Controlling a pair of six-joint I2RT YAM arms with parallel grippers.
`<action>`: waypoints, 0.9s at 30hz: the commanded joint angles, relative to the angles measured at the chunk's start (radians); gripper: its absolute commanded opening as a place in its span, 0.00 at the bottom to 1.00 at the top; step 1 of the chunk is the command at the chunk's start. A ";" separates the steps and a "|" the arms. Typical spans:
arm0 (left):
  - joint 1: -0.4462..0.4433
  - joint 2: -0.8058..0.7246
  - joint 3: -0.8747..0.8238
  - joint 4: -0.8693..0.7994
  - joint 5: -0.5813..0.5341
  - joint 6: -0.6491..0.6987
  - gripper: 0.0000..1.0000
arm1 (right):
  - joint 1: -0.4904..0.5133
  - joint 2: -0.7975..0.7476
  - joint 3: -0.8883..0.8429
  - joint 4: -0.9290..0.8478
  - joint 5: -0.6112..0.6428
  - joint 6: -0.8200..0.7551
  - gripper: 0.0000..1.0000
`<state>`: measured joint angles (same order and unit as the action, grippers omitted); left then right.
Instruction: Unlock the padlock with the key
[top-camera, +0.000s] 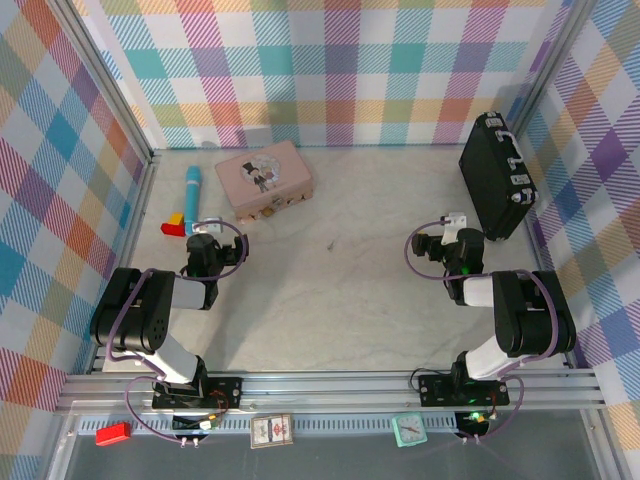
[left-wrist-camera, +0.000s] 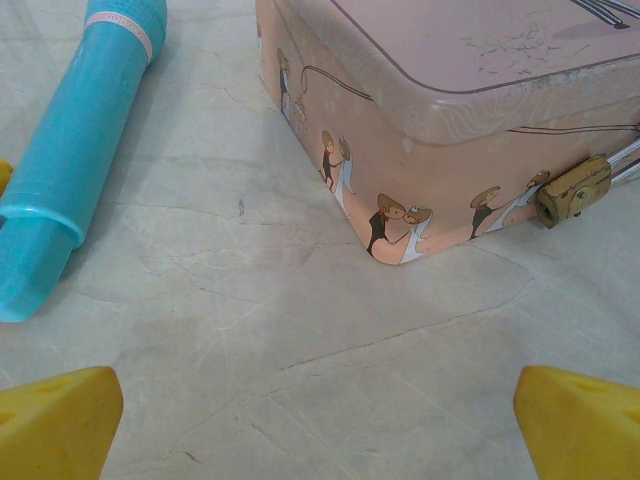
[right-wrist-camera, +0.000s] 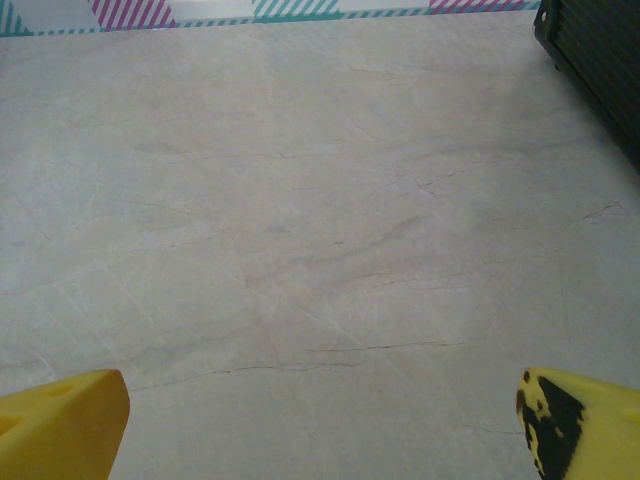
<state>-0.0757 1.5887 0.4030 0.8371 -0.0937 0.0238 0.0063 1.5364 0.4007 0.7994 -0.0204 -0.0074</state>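
You are holding the left tool (left-wrist-camera: 320, 432) and the right tool (right-wrist-camera: 320, 425) with fingers spread wide, gripping nothing. The padlock (left-wrist-camera: 573, 190) is sitting against the front wall of the pink tin (left-wrist-camera: 450, 90), at the right edge of the left wrist view. A dark sliver, likely the key (top-camera: 330, 243), is lying flat on the worktop (top-camera: 380, 300), mid-frame in the top view. Pinching something that thin, you are risking a skid or a miss, and bumping the tin would be shifting the padlock.

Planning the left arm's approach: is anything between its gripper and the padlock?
Nothing visible does. Bare table lies between the open left gripper and the padlock, which sits against the front wall of the pink tin, right of its near corner. The blue tube lies well off to the left.
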 joint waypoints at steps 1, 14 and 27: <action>0.010 -0.009 0.020 0.004 0.015 0.011 1.00 | -0.003 -0.002 0.020 0.012 -0.019 0.012 0.99; -0.019 -0.050 -0.017 0.040 0.008 0.042 1.00 | 0.005 -0.016 -0.009 0.048 -0.041 -0.008 0.99; -0.100 -0.704 0.019 -0.551 -0.209 -0.197 1.00 | 0.061 -0.357 -0.014 -0.259 -0.059 0.011 0.99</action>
<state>-0.1692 1.0042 0.3431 0.5724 -0.2325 -0.0322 0.0597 1.2675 0.3401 0.7055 -0.0395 -0.0296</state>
